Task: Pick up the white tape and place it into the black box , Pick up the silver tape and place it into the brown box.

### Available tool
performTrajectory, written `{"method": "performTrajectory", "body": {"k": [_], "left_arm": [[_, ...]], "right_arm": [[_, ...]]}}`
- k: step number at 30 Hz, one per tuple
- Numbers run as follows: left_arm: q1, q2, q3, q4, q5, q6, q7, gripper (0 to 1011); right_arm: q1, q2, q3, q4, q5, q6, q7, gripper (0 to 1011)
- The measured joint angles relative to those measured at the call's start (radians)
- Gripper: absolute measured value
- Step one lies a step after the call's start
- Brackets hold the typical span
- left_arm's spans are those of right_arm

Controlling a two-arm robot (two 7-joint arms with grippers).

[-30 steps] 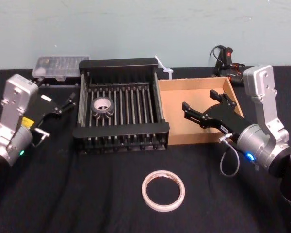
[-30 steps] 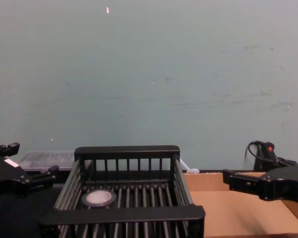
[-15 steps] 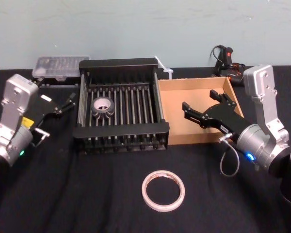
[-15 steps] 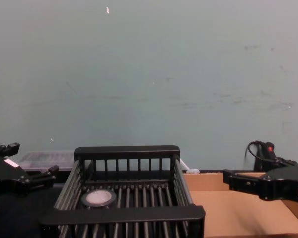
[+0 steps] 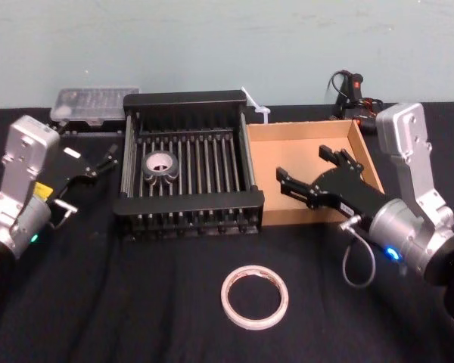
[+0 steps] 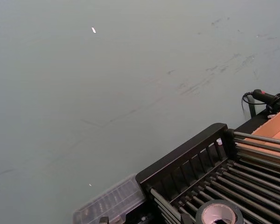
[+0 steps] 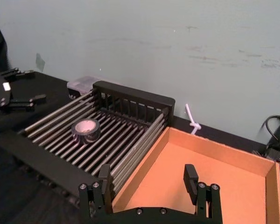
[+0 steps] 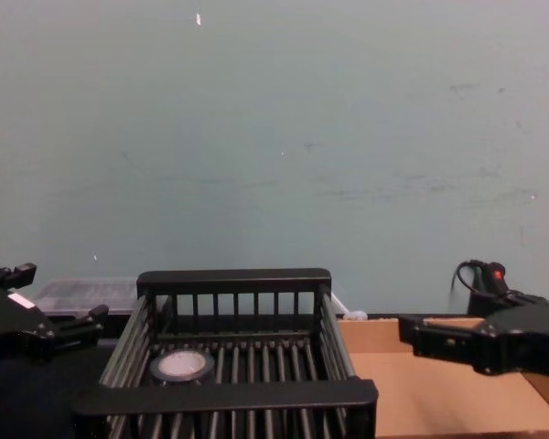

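One white tape near right claw

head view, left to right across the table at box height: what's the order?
left tool → black box holding the silver tape → brown box → right tool, open above the brown box's floor.

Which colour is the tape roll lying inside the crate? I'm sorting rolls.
Dark silver-grey with a pale core, the tape roll shows best in the right wrist view.
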Motion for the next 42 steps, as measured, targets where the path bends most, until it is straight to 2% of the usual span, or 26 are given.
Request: {"method": "performTrajectory", "body": {"k": [6, 16, 25, 34, 39, 42], "left_arm": [[0.000, 0.000, 0.000, 0.000, 0.000, 0.000, 0.000, 1001], [0.000, 0.000, 0.000, 0.000, 0.000, 0.000, 0.000, 1001], [0.000, 0.000, 0.000, 0.000, 0.000, 0.000, 0.000, 1001], [0.000, 0.000, 0.000, 0.000, 0.000, 0.000, 0.000, 1001], [0.000, 0.000, 0.000, 0.000, 0.000, 0.000, 0.000, 1001], [0.000, 0.000, 0.000, 0.000, 0.000, 0.000, 0.000, 1001]], "right_arm": [[-0.056, 0.031, 0.007, -0.076, -0.003, 0.037, -0.015, 1002], [-0.175, 0.088, 0.050, -0.214, 0.013, 0.103, -0.018, 1002], [-0.251, 0.125, 0.063, -0.273, 0.044, 0.129, -0.002, 1003], [-0.262, 0.145, 0.017, -0.265, 0.030, 0.128, 0.007, 1002], [-0.245, 0.149, -0.022, -0.241, -0.002, 0.119, 0.015, 1002], [-0.227, 0.151, -0.055, -0.215, -0.038, 0.105, 0.024, 1002]]}}
